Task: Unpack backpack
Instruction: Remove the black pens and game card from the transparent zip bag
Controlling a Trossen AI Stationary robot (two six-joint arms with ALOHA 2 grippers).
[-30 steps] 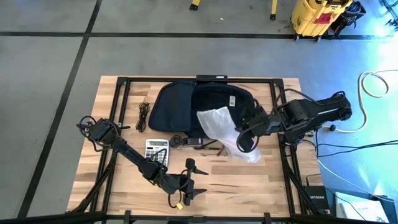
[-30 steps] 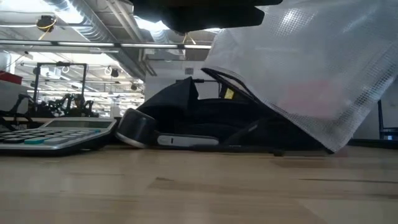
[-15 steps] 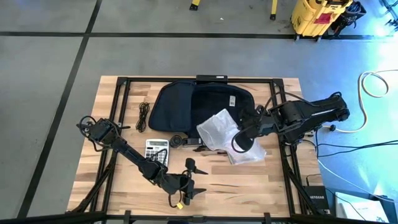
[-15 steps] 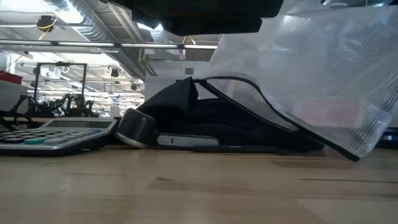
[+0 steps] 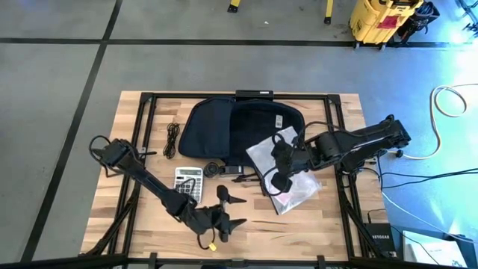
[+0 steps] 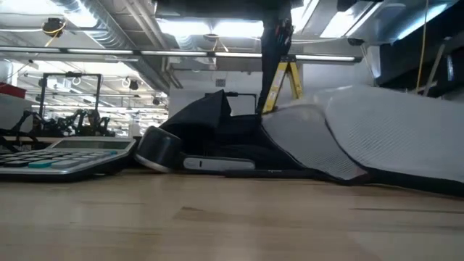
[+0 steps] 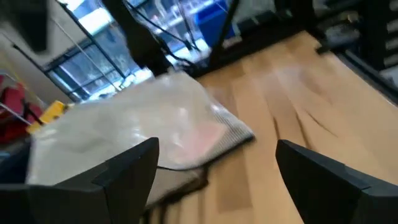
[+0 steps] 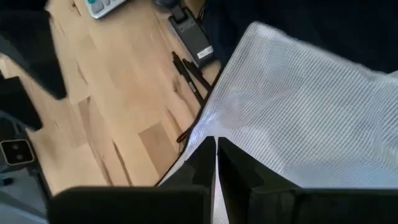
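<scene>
The dark navy backpack (image 5: 235, 127) lies flat at the table's far middle, also showing in the low view (image 6: 217, 127). A clear mesh plastic pouch (image 5: 287, 172) is held partly raised over the backpack's near right edge and the wood (image 6: 362, 141). My right gripper (image 5: 278, 179) is at the pouch's near left edge, shut on it (image 8: 216, 158). My left gripper (image 5: 224, 213) hovers open near the table's near edge, left of the pouch (image 7: 155, 130), fingers pointing toward it (image 7: 217, 171). My right gripper pinches the mesh pouch between its two shut fingers (image 8: 202, 155) at the pouch's near left edge (image 8: 230, 130), coming slanting down from the table's right. The pouch slopes down from the raised fingers, much of it still off the table (image 6: 348, 174).
A calculator (image 5: 188, 179) sits left of centre, with a coiled black cable (image 5: 173, 139) beyond it. A round black gadget and a black charger block (image 5: 224, 169) lie by the backpack's near edge, beside thin dark pens (image 8: 189, 78). Bare wood stretches along the near edge (image 5: 299, 220).
My right gripper has moved down and toward the table's near left, still shut on the pouch. The pouch, hanging lifted over the backpack's edge a second ago, has come lower but is still partly held up.
</scene>
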